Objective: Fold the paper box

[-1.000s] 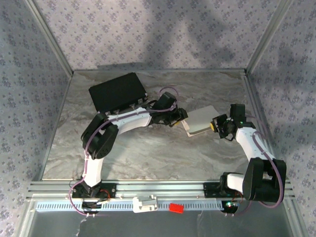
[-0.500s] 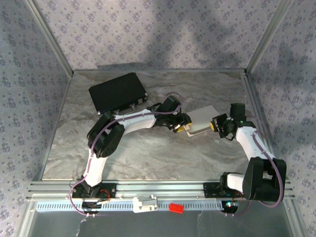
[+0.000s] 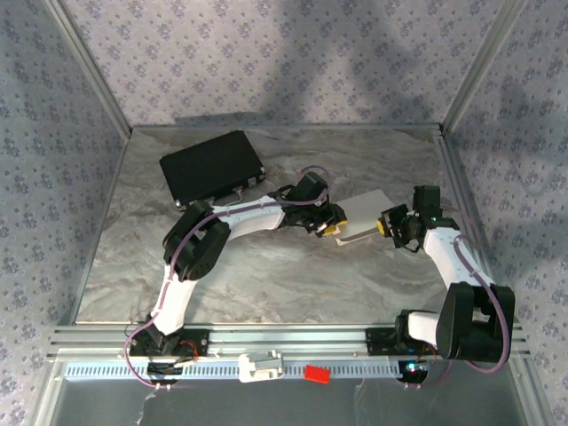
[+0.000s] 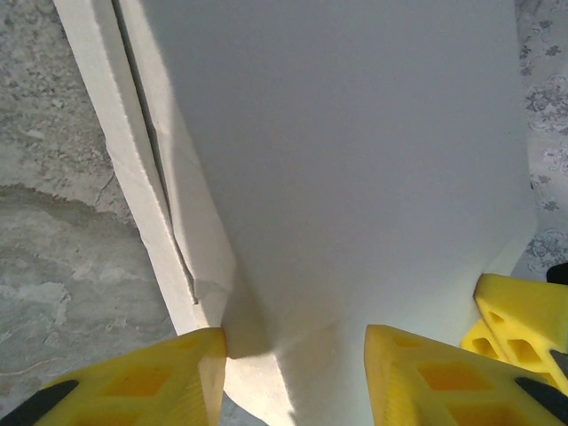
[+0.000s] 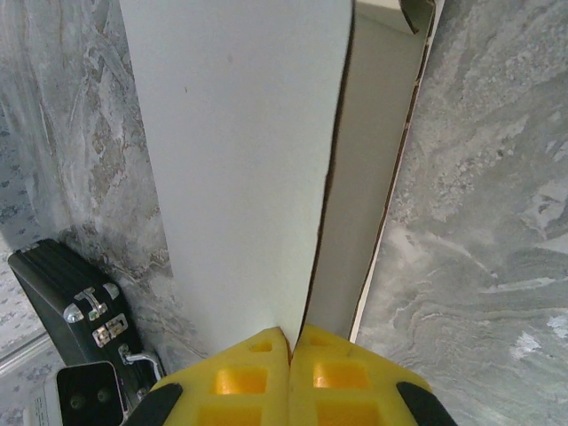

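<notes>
Left gripper point(image 3: 330, 230), jaws spread, is brought to the paper box point(image 3: 366, 216) pinched by right gripper point(image 5: 291, 342); flap tucking is expected.

The left arm point(image 3: 240, 213) and right arm point(image 3: 450, 256) have white links and black joints point(image 3: 191, 253). Purple cables point(image 3: 306, 169) run along them. The fingers point(image 4: 160, 382) are yellow.
</notes>
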Robot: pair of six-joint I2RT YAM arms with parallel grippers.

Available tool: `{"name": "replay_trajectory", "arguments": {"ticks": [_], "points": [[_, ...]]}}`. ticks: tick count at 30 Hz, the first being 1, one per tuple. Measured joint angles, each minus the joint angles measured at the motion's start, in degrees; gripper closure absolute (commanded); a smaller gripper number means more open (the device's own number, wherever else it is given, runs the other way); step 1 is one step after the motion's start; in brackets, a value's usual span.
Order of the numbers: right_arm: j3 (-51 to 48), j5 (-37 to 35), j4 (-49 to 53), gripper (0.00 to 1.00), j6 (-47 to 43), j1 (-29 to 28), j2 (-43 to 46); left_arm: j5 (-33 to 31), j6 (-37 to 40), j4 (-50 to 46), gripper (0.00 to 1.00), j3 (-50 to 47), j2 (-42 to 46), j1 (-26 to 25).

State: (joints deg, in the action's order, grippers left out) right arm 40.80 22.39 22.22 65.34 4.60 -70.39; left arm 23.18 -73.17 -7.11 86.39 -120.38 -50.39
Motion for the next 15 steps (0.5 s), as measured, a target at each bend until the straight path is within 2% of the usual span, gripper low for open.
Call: {"name": "replay_trajectory", "arguments": {"ticks": [6,15], "points": [[0.0,0.0,0.02,1.0,0.52,-0.09,0.0,-0.57,0.09,-0.46,0.71,0.37,-0.2,0.02],[-0.02,-0.07,0.07,1.0,1.49,-0.98,-0.11,-1.53,1.09,-0.68,0.79,0.57,-0.2,0.07]]}}
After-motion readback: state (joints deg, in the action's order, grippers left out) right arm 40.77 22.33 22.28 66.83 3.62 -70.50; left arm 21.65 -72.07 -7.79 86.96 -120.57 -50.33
